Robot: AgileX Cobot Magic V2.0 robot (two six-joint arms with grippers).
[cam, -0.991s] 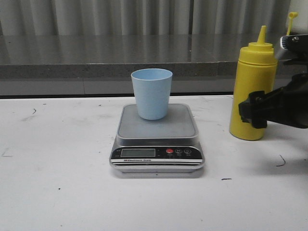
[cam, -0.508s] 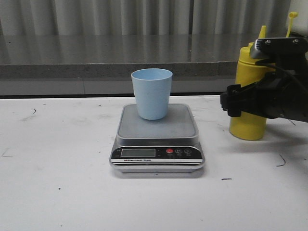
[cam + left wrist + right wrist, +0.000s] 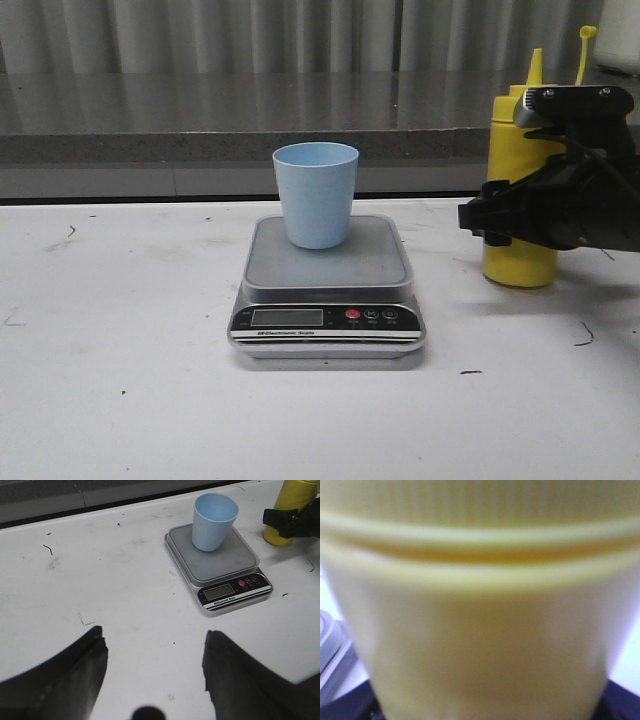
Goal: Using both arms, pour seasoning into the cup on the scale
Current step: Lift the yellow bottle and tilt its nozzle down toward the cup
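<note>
On the scuffed white table (image 3: 120,380), the scale (image 3: 327,290) carries the upright cup (image 3: 315,195), while to its right the right gripper (image 3: 480,220) clamps the seasoning (image 3: 517,262), hiding its middle, and the left gripper (image 3: 152,675), fingers apart, hangs well back.

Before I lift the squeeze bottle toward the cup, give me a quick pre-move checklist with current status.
1. Cup upright on the scale platform: ok.
2. Cup interior free of contents: cannot tell; only the upper inside wall shows in the left wrist view.
3. Right gripper around the yellow squeeze bottle: ok, the bottle fills the right wrist view; firm closure cannot tell.
4. Bottle nozzle uncapped, cap hanging on its strap: ok.
5. Left gripper open and away from the scale: ok.
6. Scale display reading zero: cannot tell, digits unreadable.
</note>
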